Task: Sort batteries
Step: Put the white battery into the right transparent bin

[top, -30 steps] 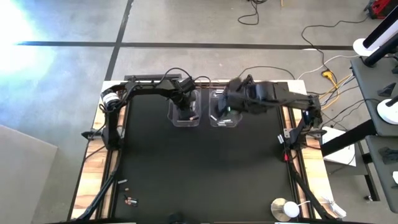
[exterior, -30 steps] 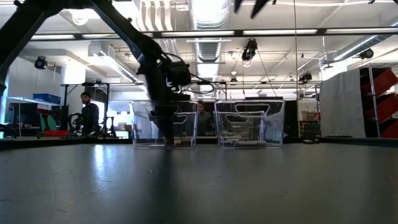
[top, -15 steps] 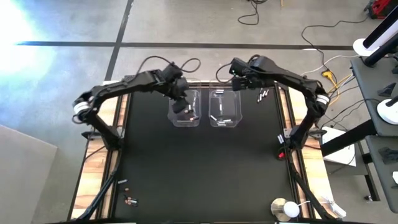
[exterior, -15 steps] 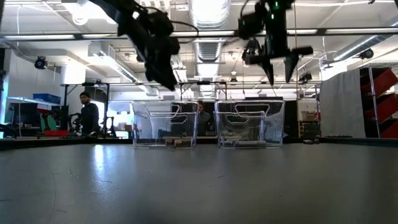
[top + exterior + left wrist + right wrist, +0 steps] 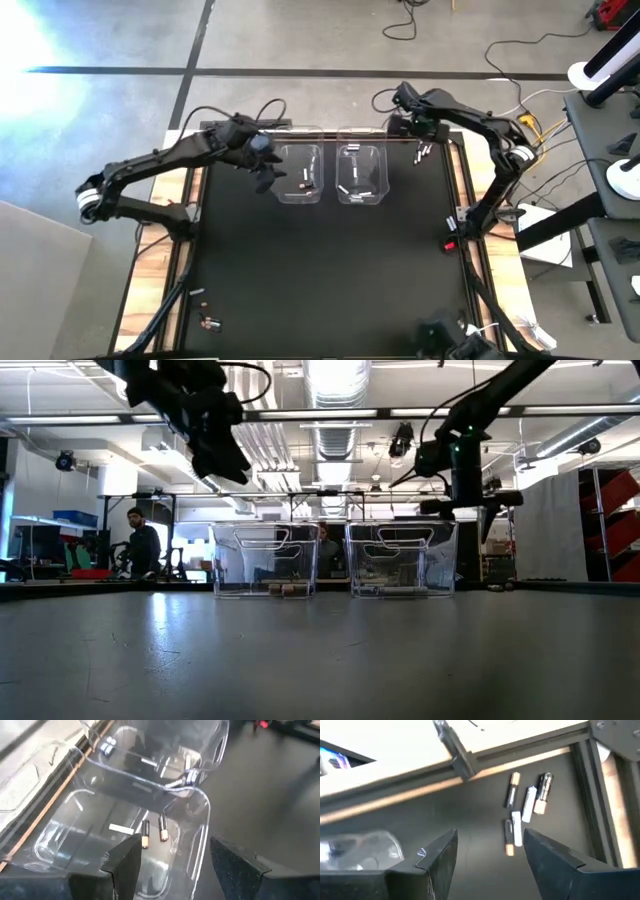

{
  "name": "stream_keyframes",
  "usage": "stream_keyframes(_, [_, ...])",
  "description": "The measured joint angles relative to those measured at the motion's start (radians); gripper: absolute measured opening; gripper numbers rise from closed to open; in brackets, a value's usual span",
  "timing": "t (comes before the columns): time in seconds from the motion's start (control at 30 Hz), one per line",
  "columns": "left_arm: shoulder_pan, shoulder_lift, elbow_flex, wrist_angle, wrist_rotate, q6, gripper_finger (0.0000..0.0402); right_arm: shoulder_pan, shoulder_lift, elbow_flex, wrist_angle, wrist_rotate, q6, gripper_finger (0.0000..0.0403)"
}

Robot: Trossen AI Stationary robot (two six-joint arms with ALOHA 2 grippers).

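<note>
I am holding the left gripper [image 5: 266, 182] above the table just outside the left clear bin [image 5: 300, 172], its fingers [image 5: 125, 865] standing wide apart with nothing between them. Ahead of those fingers, on the bin floor, two dark cells with copper ends [image 5: 153, 831] are lying side by side, so this arm's drop looks done to me. Beyond that bin the right clear bin [image 5: 361, 173] is holding the silver-white cells [image 5: 186, 775].

I am working the right gripper [image 5: 418, 128] now. It is hanging over the far right corner of the black mat, jaws parted and empty. Just ahead of its fingers [image 5: 437, 855] a small loose cluster of batteries [image 5: 526, 809] is lying on the mat, mixed: some pale, some dark with copper tips, several touching or nearly so. A few more cells [image 5: 203, 308] are lying well behind the left gripper, near the front left corner.

My judgement is that the step in hand is a pick from that cluster. To do it well I am planning to choose a cell on the cluster's edge, turn the wrist so the fingers straddle it across its width, and come straight down so neighbours are not scattered toward the rail close beside them.
</note>
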Motion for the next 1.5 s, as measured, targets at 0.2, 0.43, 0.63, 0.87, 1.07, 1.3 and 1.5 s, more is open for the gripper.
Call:
stream_keyframes(0.2, [0.0,-0.055,-0.124,0.189,0.0,-0.106,0.0213,-0.075,0.023,-0.014,0.034,-0.08,0.014,0.0219])
stream_keyframes(0.43, [-0.007,-0.071,-0.19,0.234,0.0,-0.171,0.0213,-0.114,0.021,-0.003,0.05,-0.092,-0.017,0.0219])
stream_keyframes(0.63, [-0.008,-0.071,-0.193,0.249,0.0,-0.17,0.0213,-0.12,0.021,0.021,0.031,-0.108,-0.097,0.0219])
stream_keyframes(0.87, [-0.008,-0.071,-0.193,0.365,0.001,-0.168,0.0213,-0.148,0.058,0.11,-0.108,-0.115,-0.18,0.0219])
stream_keyframes(1.07, [-0.008,-0.071,-0.191,0.376,0.001,-0.17,0.0213,-0.147,0.153,0.182,-0.276,-0.119,-0.279,0.0219])
stream_keyframes(1.3, [-0.008,-0.071,-0.191,0.332,0.0,-0.168,0.0213,-0.167,0.271,0.318,-0.353,-0.138,-0.379,0.0219])
stream_keyframes(1.5, [-0.008,-0.071,-0.191,0.3,-0.001,-0.167,0.0213,-0.193,0.403,0.49,-0.449,-0.134,-0.464,0.0219])
